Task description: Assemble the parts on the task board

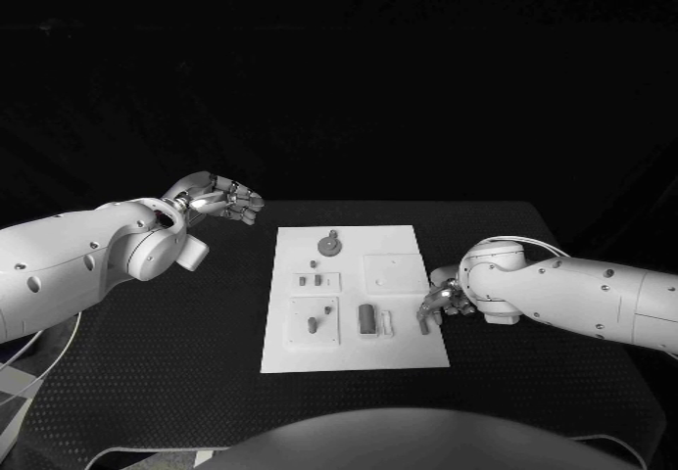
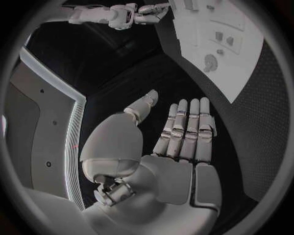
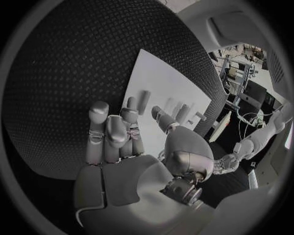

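The white task board point(image 1: 354, 348) lies in the middle of the black table. Grey parts rest on it: a round knobbed piece point(image 1: 329, 243) at the far end, a dark cylinder point(image 1: 367, 318) and a thin pin point(image 1: 389, 324) nearer me. A short peg point(image 1: 424, 324) lies by the board's right edge. My right hand point(image 1: 445, 301) hovers at that edge just above the peg, fingers curled, holding nothing; the peg point(image 3: 145, 100) lies beyond its fingertips. My left hand point(image 1: 220, 202) is raised off the board's far left corner, fingers straight and empty point(image 2: 181, 139).
Small square insets with little parts point(image 1: 315, 282) sit on the board's left half, and a plain square plate point(image 1: 394, 271) sits on its right half. Bare black table surrounds the board on both sides. The left wrist view shows the board point(image 2: 245, 73) and my right hand point(image 2: 137, 13) far off.
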